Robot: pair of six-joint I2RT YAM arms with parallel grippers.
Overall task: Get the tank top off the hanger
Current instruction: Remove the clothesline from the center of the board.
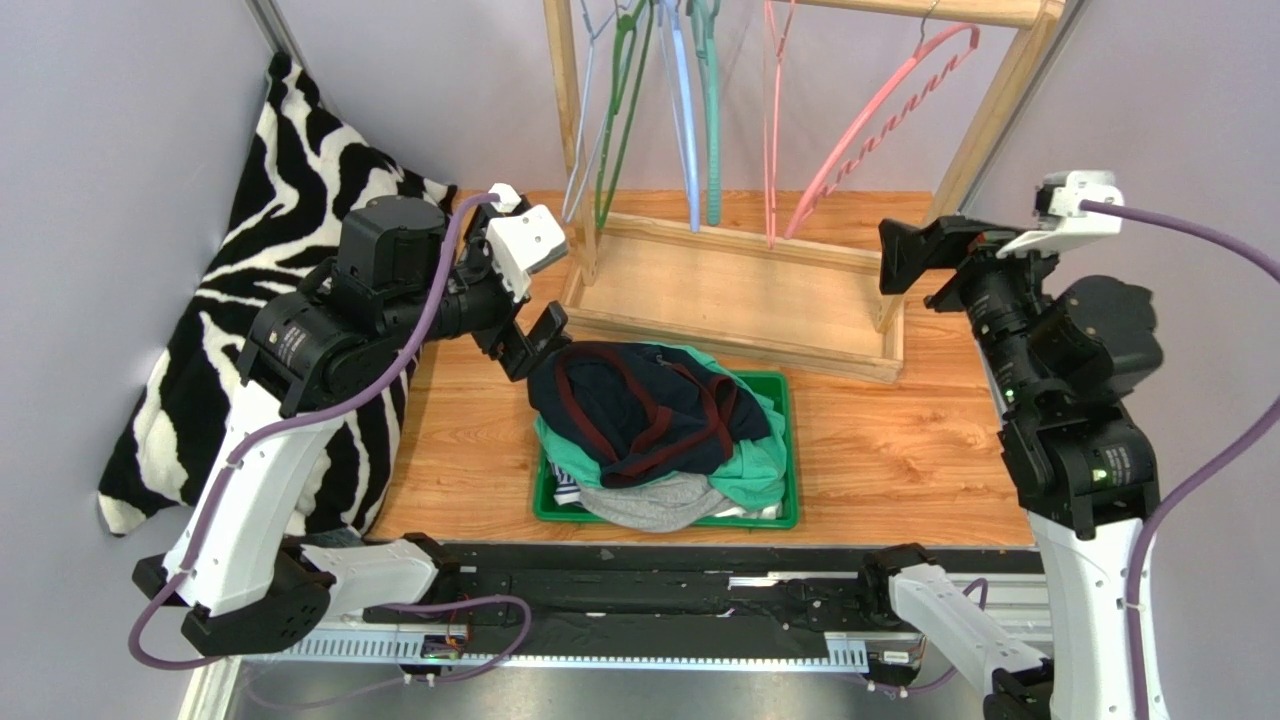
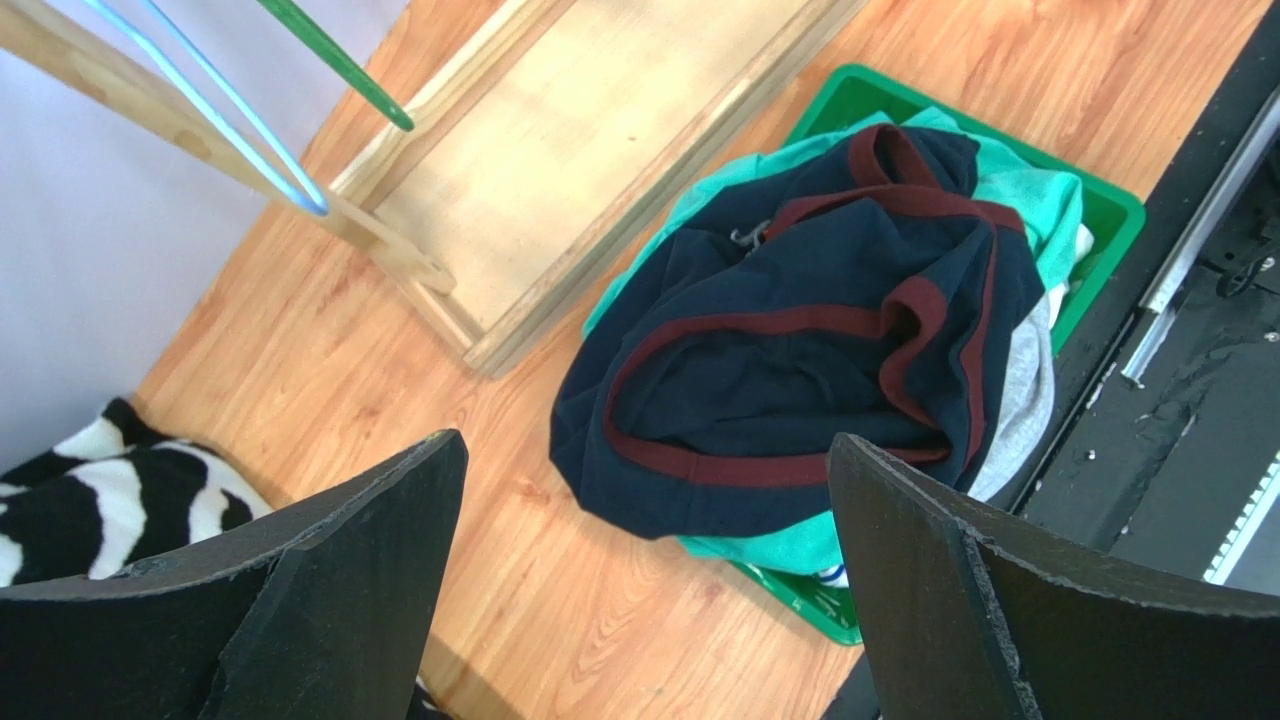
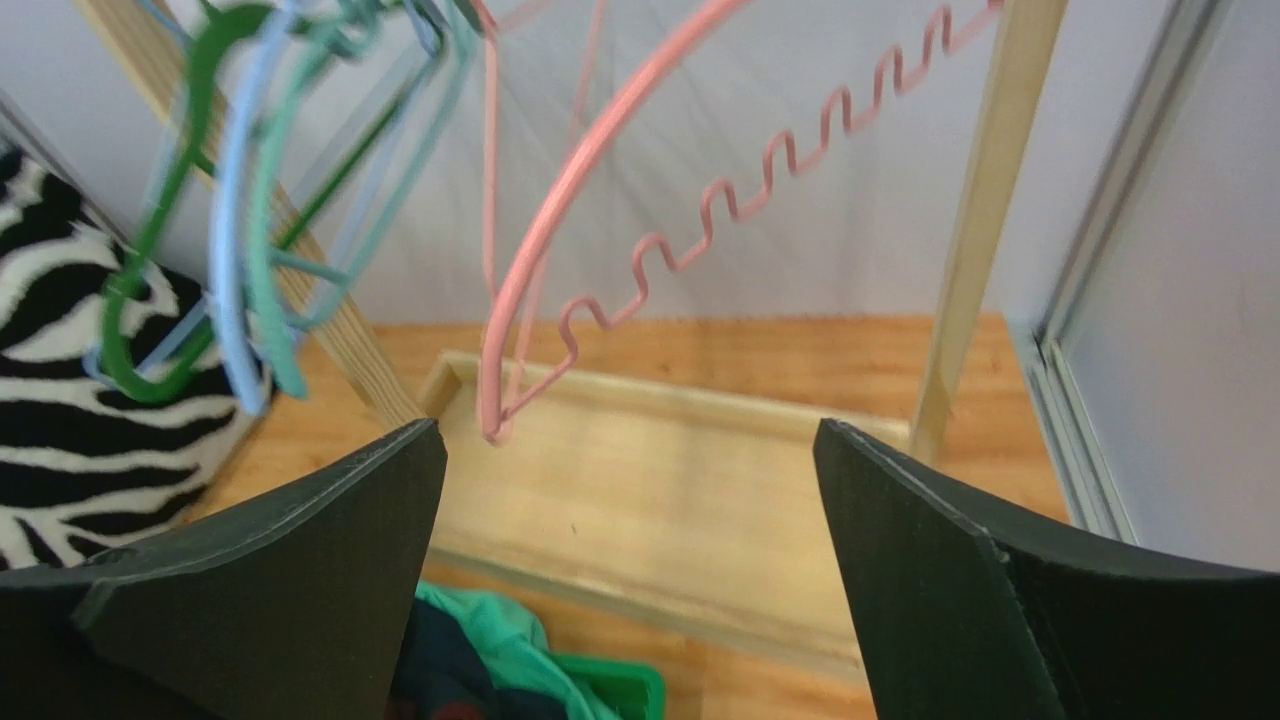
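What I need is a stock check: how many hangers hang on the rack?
6 hangers on the wooden rack, left to right: pale grey, green, light blue, teal, pink, and a tilted pink one. They overlap, so another may be hidden.

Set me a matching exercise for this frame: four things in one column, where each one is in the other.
1. navy tank top
2. pink hanger
3. zebra cloth
4. green tray

A. hanging bare on the wooden rack
B. on top of the clothes pile
C. at the left end of the table
D. under the clothes pile

Pairs: 1-B, 2-A, 3-C, 4-D
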